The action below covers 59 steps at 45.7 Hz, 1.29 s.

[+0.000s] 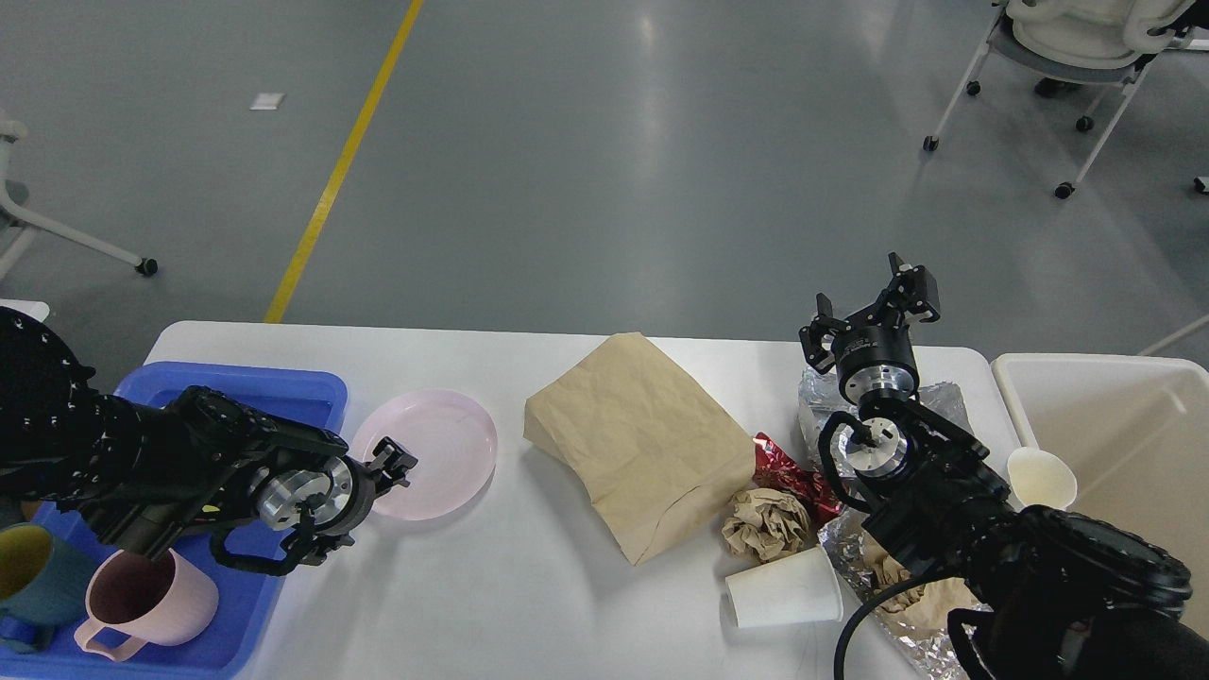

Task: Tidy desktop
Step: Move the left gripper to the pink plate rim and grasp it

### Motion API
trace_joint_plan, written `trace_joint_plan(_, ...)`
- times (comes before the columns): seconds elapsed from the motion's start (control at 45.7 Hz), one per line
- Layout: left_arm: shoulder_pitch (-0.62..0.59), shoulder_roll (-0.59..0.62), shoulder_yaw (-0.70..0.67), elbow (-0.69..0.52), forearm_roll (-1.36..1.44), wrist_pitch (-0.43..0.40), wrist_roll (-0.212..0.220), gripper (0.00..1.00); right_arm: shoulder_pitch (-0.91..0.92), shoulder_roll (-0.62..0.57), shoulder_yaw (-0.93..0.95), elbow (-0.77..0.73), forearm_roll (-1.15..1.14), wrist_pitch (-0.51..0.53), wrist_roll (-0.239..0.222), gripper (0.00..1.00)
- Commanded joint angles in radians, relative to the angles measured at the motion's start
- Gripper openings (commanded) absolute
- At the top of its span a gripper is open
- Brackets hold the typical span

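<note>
The white desktop [491, 604] is seen from above, with a grey floor [604, 151] behind its far edge. A blue tray [255, 387] sits on its left end. A pink mug [151, 600] and a dark blue-green mug [38, 576] are held in the tray. A pink plate [444, 444] lies just beside the tray's right edge.

The left gripper [392, 465] is placed at the left rim of the plate. Its fingers are spread.

A brown paper bag [642, 439] lies flat in the middle. Near the right end, a ball of brown paper [765, 521], a red wrapper [784, 467], a tipped white paper cup [784, 590] and crinkled foil [822, 401] are crowded together. Part of the foil is hidden by the right arm.

The right gripper [874, 302] is held up over the far right corner, with its fingers spread and nothing between them.

A cream bin [1133, 453] stands past the right edge. A small white cup [1039, 477] is seen at its near left rim.
</note>
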Motion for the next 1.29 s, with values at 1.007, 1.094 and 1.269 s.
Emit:
trace_joint_plan(1.007, 0.111, -0.018, -0.045, 0.127, 0.016, 0.066, -0.043, 0.44, 0.0, 0.0, 0.0, 0.0, 0.0, 0.0, 0.0, 1.0)
trace_joint_plan(1.094, 0.112, -0.021, -0.045, 0.128, 0.016, 0.066, -0.045, 0.44, 0.0, 0.0, 0.0, 0.0, 0.001, 0.0, 0.0, 1.0)
trace_joint_plan(1.269, 0.12, -0.026, -0.045, 0.127, 0.016, 0.066, -0.042, 0.34, 0.0, 0.0, 0.0, 0.0, 0.001, 0.0, 0.0, 1.0)
